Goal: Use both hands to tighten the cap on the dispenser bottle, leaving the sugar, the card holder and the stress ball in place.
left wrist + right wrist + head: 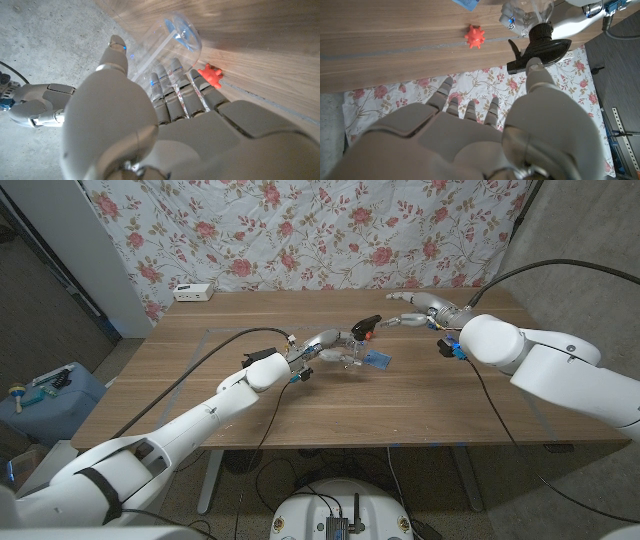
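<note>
Fingers of the left hand [322, 348] wrap the clear plastic dispenser bottle [348, 356] to steady it near the table's middle, while the spread, empty right hand [412, 318] reaches its black trigger cap [367, 327].

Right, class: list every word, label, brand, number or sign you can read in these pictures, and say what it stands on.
No text can be read.
Clear bottle, held in the left hand: no label legible.
Blue packet beside it: any print is too small to read.
White box at the table's far edge: markings too blurred to read.
</note>
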You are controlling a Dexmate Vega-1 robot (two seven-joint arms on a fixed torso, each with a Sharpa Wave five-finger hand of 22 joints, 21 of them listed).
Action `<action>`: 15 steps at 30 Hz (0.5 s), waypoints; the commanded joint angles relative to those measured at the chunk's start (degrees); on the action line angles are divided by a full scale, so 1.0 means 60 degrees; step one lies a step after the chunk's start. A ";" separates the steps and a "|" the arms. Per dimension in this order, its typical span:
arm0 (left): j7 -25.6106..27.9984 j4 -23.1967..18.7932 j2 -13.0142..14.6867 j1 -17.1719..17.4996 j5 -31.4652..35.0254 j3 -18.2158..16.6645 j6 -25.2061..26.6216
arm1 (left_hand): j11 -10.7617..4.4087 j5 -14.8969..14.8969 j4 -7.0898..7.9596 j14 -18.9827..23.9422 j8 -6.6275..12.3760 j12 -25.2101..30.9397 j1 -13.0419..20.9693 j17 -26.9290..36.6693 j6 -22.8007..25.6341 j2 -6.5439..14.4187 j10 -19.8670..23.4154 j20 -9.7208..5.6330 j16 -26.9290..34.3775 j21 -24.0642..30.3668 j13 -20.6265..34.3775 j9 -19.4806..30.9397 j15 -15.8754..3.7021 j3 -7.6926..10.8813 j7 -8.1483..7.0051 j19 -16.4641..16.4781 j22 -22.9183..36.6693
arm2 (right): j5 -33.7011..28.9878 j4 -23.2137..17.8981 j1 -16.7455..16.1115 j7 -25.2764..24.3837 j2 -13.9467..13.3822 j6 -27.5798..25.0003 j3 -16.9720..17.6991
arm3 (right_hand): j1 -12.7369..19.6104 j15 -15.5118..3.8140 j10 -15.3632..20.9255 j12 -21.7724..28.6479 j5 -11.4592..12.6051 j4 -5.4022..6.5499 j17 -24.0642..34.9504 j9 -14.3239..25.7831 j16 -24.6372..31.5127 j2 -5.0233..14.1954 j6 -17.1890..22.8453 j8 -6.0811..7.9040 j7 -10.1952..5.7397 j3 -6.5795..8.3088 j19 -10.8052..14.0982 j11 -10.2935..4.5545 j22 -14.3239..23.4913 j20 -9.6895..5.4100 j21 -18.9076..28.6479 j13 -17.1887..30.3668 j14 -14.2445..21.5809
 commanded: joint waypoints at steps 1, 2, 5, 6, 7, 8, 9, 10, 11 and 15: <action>0.0117 0.0192 -0.0048 -0.0152 0.0301 0.0118 -0.0198 | 0.0021 -0.0054 0.0274 0.0109 0.0056 -0.0036 -0.0010 0.0001 0.0770 0.0839 0.0044 -0.0961 -0.0015 -0.0020 0.0024 0.0041 -0.0887 0.0334 -0.0262 -0.0032 0.0018 | -0.0378 -0.0181 0.1504 0.1073 0.0091 -0.1427 -0.1219 | -0.0104 0.0060 -0.0131 0.0012 -0.0034 0.0078 0.0033 0.0023 0.0018 -0.0301 -0.0155 -0.0007 0.0033 -0.0054 -0.0125 0.0020 0.0028 -0.0031 -0.0015 0.0055 -0.0094; 0.0120 0.0193 -0.0050 -0.0153 0.0308 0.0120 -0.0199 | 0.0019 -0.0054 0.0280 0.0110 0.0051 -0.0038 -0.0018 0.0004 0.0762 0.0847 0.0043 -0.0957 -0.0014 -0.0020 0.0025 0.0041 -0.0890 0.0334 -0.0258 -0.0034 0.0018 | -0.0409 -0.0173 0.1583 0.1116 0.0099 -0.1447 -0.1298 | -0.0110 0.0060 -0.0137 0.0013 -0.0036 0.0082 0.0034 0.0024 0.0019 -0.0315 -0.0159 -0.0007 0.0036 -0.0060 -0.0129 0.0020 0.0028 -0.0036 -0.0014 0.0056 -0.0099; 0.0116 0.0217 -0.0067 -0.0163 0.0303 0.0125 -0.0208 | 0.0012 -0.0053 0.0279 0.0113 0.0050 -0.0040 -0.0018 0.0006 0.0769 0.0853 0.0051 -0.0958 -0.0014 -0.0020 0.0029 0.0041 -0.0894 0.0340 -0.0267 -0.0034 0.0018 | -0.0521 -0.0130 0.1826 0.1228 0.0166 -0.1525 -0.1550 | -0.0127 0.0070 -0.0149 0.0019 -0.0040 0.0094 0.0037 0.0025 0.0023 -0.0357 -0.0169 -0.0006 0.0039 -0.0077 -0.0137 0.0017 0.0029 -0.0039 -0.0010 0.0056 -0.0105; 0.0108 0.0231 -0.0072 -0.0169 0.0300 0.0129 -0.0220 | 0.0019 -0.0054 0.0280 0.0118 0.0050 -0.0042 -0.0021 0.0007 0.0772 0.0853 0.0050 -0.0958 -0.0012 -0.0019 0.0030 0.0041 -0.0898 0.0340 -0.0265 -0.0033 0.0018 | -0.0575 -0.0114 0.1902 0.1261 0.0183 -0.1534 -0.1638 | -0.0139 0.0069 -0.0152 0.0026 -0.0041 0.0102 0.0039 0.0027 0.0028 -0.0389 -0.0135 0.0012 0.0043 -0.0090 -0.0143 0.0012 0.0030 -0.0046 -0.0008 0.0057 -0.0107; 0.0099 0.0238 -0.0073 -0.0175 0.0301 0.0133 -0.0226 | 0.0019 -0.0054 0.0280 0.0120 0.0052 -0.0045 -0.0023 0.0007 0.0779 0.0852 0.0045 -0.0956 -0.0012 -0.0020 0.0031 0.0041 -0.0900 0.0340 -0.0265 -0.0036 0.0018 | -0.0621 -0.0100 0.1981 0.1297 0.0211 -0.1563 -0.1722 | -0.0144 0.0068 -0.0151 0.0031 -0.0042 0.0106 0.0040 0.0028 0.0031 -0.0406 -0.0118 0.0021 0.0045 -0.0096 -0.0145 0.0024 0.0030 -0.0047 -0.0005 0.0057 -0.0108; 0.0085 0.0237 -0.0076 -0.0182 0.0299 0.0139 -0.0214 | 0.0023 -0.0055 0.0280 0.0120 0.0053 -0.0044 -0.0026 0.0006 0.0786 0.0850 0.0051 -0.0959 -0.0014 -0.0019 0.0033 0.0041 -0.0897 0.0340 -0.0269 -0.0033 0.0018 | -0.0703 -0.0061 0.2142 0.1401 0.0251 -0.1588 -0.1878 | -0.0148 0.0069 -0.0155 0.0033 -0.0042 0.0109 0.0041 0.0029 0.0034 -0.0423 -0.0103 0.0029 0.0051 -0.0101 -0.0141 0.0023 0.0030 -0.0052 -0.0001 0.0058 -0.0108; 0.0084 0.0237 -0.0075 -0.0182 0.0299 0.0139 -0.0213 | 0.0011 -0.0056 0.0283 0.0119 0.0052 -0.0038 -0.0033 0.0006 0.0787 0.0851 0.0073 -0.0958 -0.0016 -0.0020 0.0035 0.0041 -0.0899 0.0340 -0.0272 -0.0035 0.0018 | -0.0714 -0.0063 0.2157 0.1412 0.0250 -0.1603 -0.1894 | -0.0151 0.0069 -0.0147 0.0040 -0.0043 0.0112 0.0041 0.0029 0.0035 -0.0434 -0.0083 0.0038 0.0045 -0.0105 -0.0142 0.0018 0.0031 -0.0054 0.0000 0.0058 -0.0109; 0.0090 0.0238 -0.0081 -0.0180 0.0290 0.0134 -0.0205 | 0.0002 -0.0055 0.0279 0.0113 0.0048 -0.0041 -0.0029 0.0007 0.0784 0.0852 0.0075 -0.0961 -0.0019 -0.0019 0.0038 0.0042 -0.0895 0.0345 -0.0275 -0.0035 0.0018 | -0.0763 -0.0026 0.2282 0.1504 0.0285 -0.1618 -0.2004 | -0.0154 0.0064 -0.0142 0.0046 -0.0042 0.0115 0.0042 0.0030 0.0038 -0.0448 -0.0067 0.0046 0.0044 -0.0109 -0.0141 0.0018 0.0031 -0.0050 0.0003 0.0058 -0.0109; 0.0095 0.0243 -0.0084 -0.0182 0.0293 0.0134 -0.0204 | 0.0005 -0.0056 0.0285 0.0111 0.0045 -0.0046 -0.0039 0.0010 0.0784 0.0859 0.0070 -0.0956 -0.0020 -0.0020 0.0041 0.0042 -0.0889 0.0345 -0.0271 -0.0038 0.0018 | -0.0792 -0.0008 0.2344 0.1555 0.0298 -0.1627 -0.2061 | -0.0155 0.0062 -0.0139 0.0049 -0.0042 0.0117 0.0042 0.0031 0.0038 -0.0455 -0.0057 0.0050 0.0043 -0.0111 -0.0143 0.0020 0.0031 -0.0050 0.0004 0.0058 -0.0112; 0.0118 0.0255 -0.0092 -0.0180 0.0301 0.0134 -0.0201 | 0.0007 -0.0056 0.0287 0.0102 0.0043 -0.0052 -0.0050 0.0010 0.0794 0.0861 0.0076 -0.0957 -0.0028 -0.0019 0.0048 0.0042 -0.0884 0.0350 -0.0283 -0.0037 0.0018 | -0.0859 0.0054 0.2563 0.1751 0.0349 -0.1698 -0.2240 | -0.0162 0.0066 -0.0148 0.0057 -0.0041 0.0127 0.0044 0.0035 0.0045 -0.0498 -0.0022 0.0069 0.0114 -0.0123 -0.0150 0.0019 0.0032 -0.0035 0.0009 0.0059 -0.0116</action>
